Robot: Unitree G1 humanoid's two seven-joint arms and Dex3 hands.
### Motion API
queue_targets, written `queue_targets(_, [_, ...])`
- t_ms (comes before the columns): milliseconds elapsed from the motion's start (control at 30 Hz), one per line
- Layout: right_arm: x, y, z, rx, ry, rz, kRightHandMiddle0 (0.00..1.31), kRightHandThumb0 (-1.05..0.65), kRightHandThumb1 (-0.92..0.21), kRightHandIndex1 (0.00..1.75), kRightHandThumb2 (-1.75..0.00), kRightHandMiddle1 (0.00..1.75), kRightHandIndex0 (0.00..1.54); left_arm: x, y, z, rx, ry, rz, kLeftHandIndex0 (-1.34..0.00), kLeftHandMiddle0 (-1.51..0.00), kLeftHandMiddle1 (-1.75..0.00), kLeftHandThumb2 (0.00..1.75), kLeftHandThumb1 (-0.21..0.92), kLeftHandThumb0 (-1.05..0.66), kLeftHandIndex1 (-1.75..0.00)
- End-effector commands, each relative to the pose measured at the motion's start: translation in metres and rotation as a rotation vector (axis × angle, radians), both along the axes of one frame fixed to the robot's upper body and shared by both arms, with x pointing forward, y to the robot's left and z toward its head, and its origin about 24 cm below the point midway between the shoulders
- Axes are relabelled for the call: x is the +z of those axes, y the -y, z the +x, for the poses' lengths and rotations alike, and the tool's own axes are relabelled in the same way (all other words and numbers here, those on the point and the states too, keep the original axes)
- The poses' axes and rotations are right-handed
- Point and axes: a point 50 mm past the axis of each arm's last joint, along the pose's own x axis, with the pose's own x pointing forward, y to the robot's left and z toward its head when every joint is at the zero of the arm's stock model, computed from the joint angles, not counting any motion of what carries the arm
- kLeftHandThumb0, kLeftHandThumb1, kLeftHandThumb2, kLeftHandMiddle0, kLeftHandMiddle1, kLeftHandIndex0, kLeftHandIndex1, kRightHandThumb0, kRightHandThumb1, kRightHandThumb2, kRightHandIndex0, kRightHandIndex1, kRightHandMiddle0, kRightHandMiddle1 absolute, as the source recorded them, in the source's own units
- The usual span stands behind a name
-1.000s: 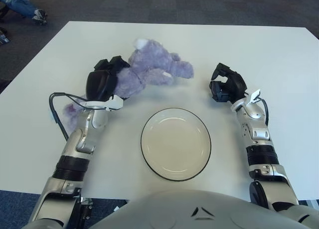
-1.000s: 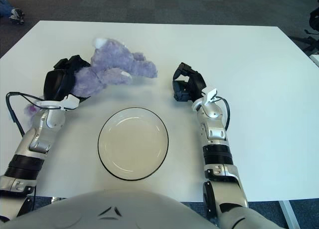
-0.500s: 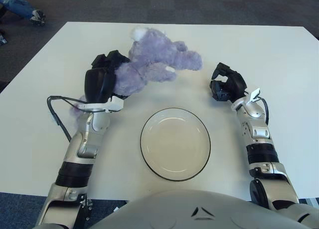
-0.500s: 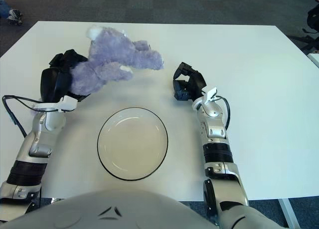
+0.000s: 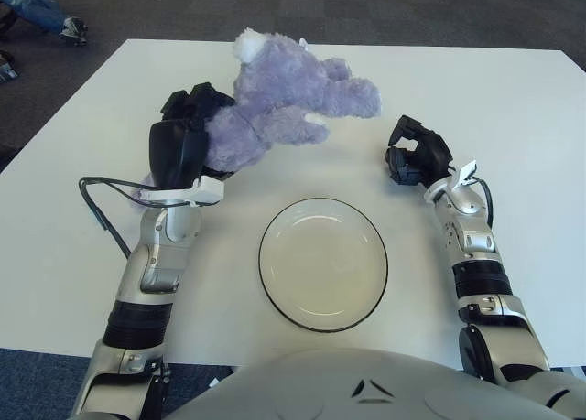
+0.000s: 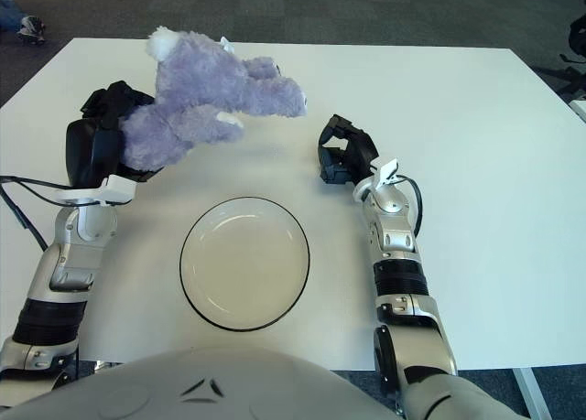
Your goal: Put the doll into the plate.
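A purple plush doll [image 5: 284, 100] hangs above the white table, held at one end by my left hand [image 5: 188, 145], whose dark fingers are curled into the fur. The doll's legs point right, with a white tuft at its top. A white plate [image 5: 322, 263] with a dark rim lies on the table in front of me, below and to the right of the doll. My right hand [image 5: 414, 155] shows to the right of the plate, fingers curled and holding nothing.
The white table [image 5: 513, 100] extends well beyond the plate on all sides but the near one. A black cable [image 5: 96, 200] loops from my left forearm. Dark carpet lies beyond the far edge, with someone's shoe [image 5: 71, 26] at the top left.
My left hand has lifted the doll up off the table and carried it slightly right. The right hand has stayed in place.
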Motion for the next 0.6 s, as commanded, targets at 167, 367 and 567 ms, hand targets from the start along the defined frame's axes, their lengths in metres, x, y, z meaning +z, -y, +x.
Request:
queue_targets(167, [0.0027, 0.0031, 0.0032, -0.003, 0.007, -0.003, 0.54, -0.45, -0.40, 1.75, -1.21, 1.75, 1.23, 0.0143, 0.0011, -0.0042, -0.006, 0.097, 0.000, -1.13, -0.85, -1.75, 1.66, 0.03, 0.60, -1.75])
queue_targets(367, [0.0027, 0.0030, 0.0035, -0.008, 0.007, -0.008, 0.54, -0.45, -0.40, 1.75, -1.21, 1.75, 1.23, 0.0166, 0.0025, -0.0046, -0.012, 0.112, 0.006, -1.13, -0.86, -1.75, 1.68, 0.02, 0.61, -1.75])
queue_targets(567, [0.0028, 0.0026, 0.0036, -0.009, 0.008, -0.014, 0.55, -0.45, -0.39, 1.75, -1.22, 1.75, 1.24, 0.0182, 0.0043, -0.0048, -0.015, 0.118, 0.012, -1.14, -0.87, -1.75, 1.69, 0.01, 0.62, -1.75])
